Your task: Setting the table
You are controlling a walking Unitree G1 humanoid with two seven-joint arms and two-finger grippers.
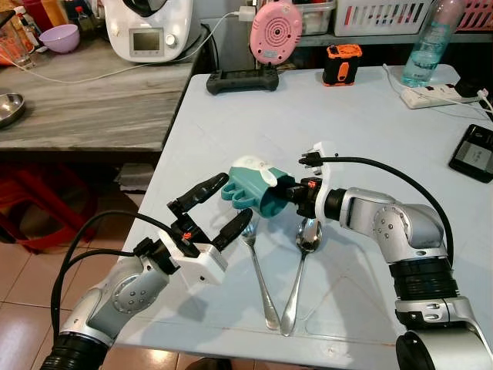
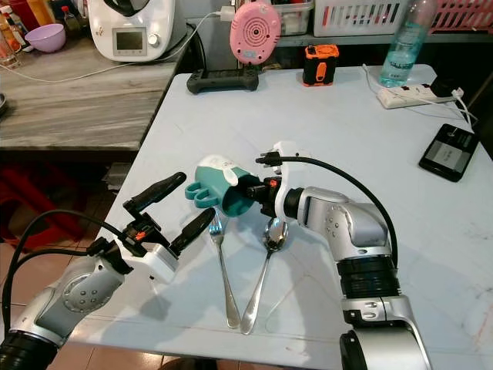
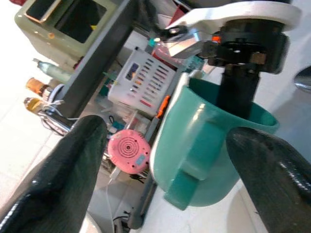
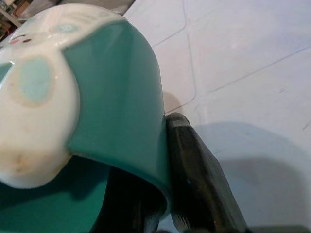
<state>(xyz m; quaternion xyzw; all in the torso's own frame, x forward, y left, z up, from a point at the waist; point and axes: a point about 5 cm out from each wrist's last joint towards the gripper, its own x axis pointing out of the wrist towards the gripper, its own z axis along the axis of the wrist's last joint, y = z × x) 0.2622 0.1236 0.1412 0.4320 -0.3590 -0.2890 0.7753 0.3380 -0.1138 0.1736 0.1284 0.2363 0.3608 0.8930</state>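
Left eye view: a teal mug (image 1: 250, 187) is held tipped on its side above the table (image 1: 362, 146), its rim pinched by the right gripper (image 1: 286, 196), with 1 finger inside the cup and 1 finger (image 4: 201, 179) pressed against the outer wall. The left gripper (image 1: 208, 210) is poised just beside the mug with its 2 fingers spread wide and nothing between them. A fork (image 1: 258, 270) and a spoon (image 1: 300, 270) are laid side by side directly below and in front of the mug.

The step in hand is judged to be handing the mug over to the left gripper. For that to be done well, the left gripper should be closed on the mug's handle first, before the right gripper lets go of the rim. The pinch on the rim is thin, so a slow handover is advised; the mug could slip.

Farther back, a black controller (image 1: 242, 80), a pink round gadget (image 1: 276, 32), an orange device (image 1: 342, 64), a water bottle (image 1: 428, 42), a power strip (image 1: 437, 95) and a phone (image 1: 473, 153) are seen, well apart from the work area.
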